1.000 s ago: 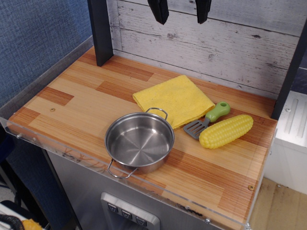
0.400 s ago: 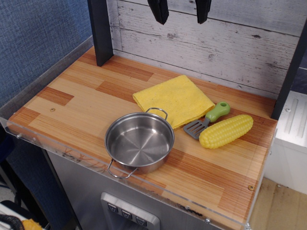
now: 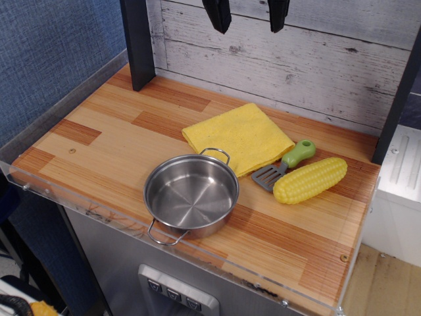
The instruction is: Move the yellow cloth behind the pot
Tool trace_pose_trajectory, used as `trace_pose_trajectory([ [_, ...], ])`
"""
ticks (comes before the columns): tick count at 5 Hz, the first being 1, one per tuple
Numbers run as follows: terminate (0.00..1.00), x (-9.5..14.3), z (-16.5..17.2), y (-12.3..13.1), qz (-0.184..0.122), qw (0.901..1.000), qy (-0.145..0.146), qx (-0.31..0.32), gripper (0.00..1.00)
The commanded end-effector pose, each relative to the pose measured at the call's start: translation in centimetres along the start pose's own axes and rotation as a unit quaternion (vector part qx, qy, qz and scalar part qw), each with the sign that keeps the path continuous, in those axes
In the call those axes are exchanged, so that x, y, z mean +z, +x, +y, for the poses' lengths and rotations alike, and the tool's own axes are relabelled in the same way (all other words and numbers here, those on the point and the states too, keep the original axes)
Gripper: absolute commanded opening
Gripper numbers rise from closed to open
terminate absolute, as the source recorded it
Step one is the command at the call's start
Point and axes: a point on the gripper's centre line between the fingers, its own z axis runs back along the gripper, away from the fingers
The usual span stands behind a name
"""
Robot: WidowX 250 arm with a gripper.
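Pot (image 3: pixel 191 196) front-centre on tabletop (image 3: pixel 99 141), empty, one wire handle touching the yellow cloth (image 3: pixel 238 136). Cloth lies flat and folded just behind and right of the pot, so it already looks about where the task wants it. Soft, light, floppy: pinch a free corner or far edge, expect drape. Spatula (image 3: pixel 285 164) touches its right edge, corn cob (image 3: pixel 310 179) beside that. Hand (image 3: pixel 249 14) high above the cloth at top of frame, fingers spread, holding nothing.

Yellow cloth (image 3: pixel 238 137) flat behind pot (image 3: pixel 191 195).
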Motion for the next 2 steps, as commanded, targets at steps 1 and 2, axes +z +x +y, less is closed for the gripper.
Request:
trace_pose_trajectory([
  [1,0.00,2.24,-0.69,-0.76,-0.033,0.9994,-0.005,-0.006,1.00],
  [2,1.00,2.24,-0.69,-0.76,-0.033,0.9994,-0.005,-0.006,1.00],
])
